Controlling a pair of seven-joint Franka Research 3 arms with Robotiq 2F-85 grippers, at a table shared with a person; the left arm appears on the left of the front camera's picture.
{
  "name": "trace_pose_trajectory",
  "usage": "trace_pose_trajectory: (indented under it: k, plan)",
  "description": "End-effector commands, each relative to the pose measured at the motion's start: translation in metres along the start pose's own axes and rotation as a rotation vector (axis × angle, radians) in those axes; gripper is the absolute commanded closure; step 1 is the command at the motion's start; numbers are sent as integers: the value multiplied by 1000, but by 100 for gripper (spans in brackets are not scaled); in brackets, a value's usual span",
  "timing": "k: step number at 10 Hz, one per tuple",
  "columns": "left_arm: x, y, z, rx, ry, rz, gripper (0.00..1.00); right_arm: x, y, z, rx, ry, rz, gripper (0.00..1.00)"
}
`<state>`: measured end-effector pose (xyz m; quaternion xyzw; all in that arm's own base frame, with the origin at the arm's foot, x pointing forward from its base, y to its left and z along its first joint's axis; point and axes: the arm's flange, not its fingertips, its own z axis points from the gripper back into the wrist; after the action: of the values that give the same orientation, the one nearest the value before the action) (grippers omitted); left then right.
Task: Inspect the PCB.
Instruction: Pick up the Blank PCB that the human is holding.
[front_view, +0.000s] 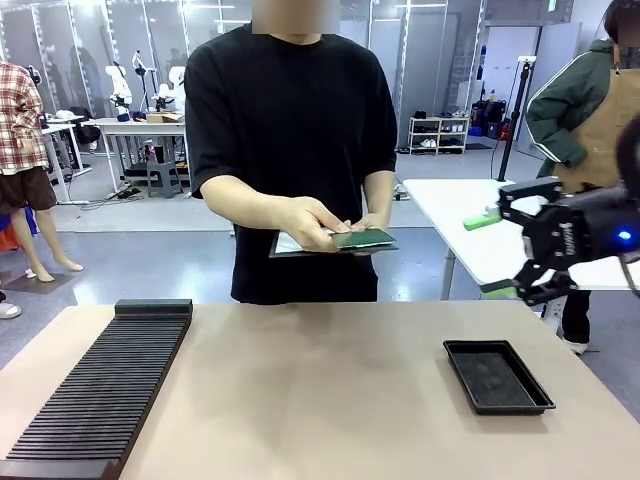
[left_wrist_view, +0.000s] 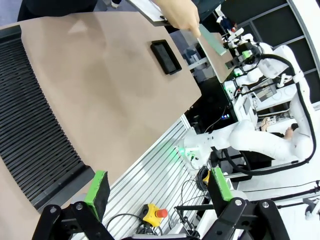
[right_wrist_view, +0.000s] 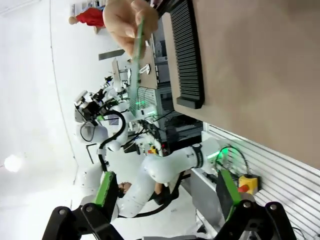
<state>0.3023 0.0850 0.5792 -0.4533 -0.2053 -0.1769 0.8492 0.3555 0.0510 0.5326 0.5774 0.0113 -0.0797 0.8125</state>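
Observation:
Across the table a person holds the PCB (front_view: 363, 238), a thin green board, in their fingers, up off a dark clipboard (front_view: 288, 246). My right gripper (front_view: 490, 255) hovers open at the right, above the table's far right edge, some way from the board and holding nothing. In the left wrist view the PCB (left_wrist_view: 212, 42) is far off in the person's hand; my left gripper (left_wrist_view: 159, 186) is open and empty. Through the open right gripper (right_wrist_view: 166, 187) in the right wrist view, the PCB (right_wrist_view: 137, 55) appears edge-on in the hand.
A long black slotted rack (front_view: 100, 385) lies along the table's left side. A shallow black tray (front_view: 497, 375) sits at the right front. A white table (front_view: 455, 215) and another person stand behind on the right.

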Motion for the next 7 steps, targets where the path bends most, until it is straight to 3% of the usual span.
trace_pose_trajectory:
  k: [1, 7]
  plan:
    - [1, -3, 1, 0, 9, 5, 0, 18, 14, -27, 5, -9, -51, 0]
    - [1, -3, 1, 0, 9, 5, 0, 53, 16, -93, 100, 28, -118, 0]
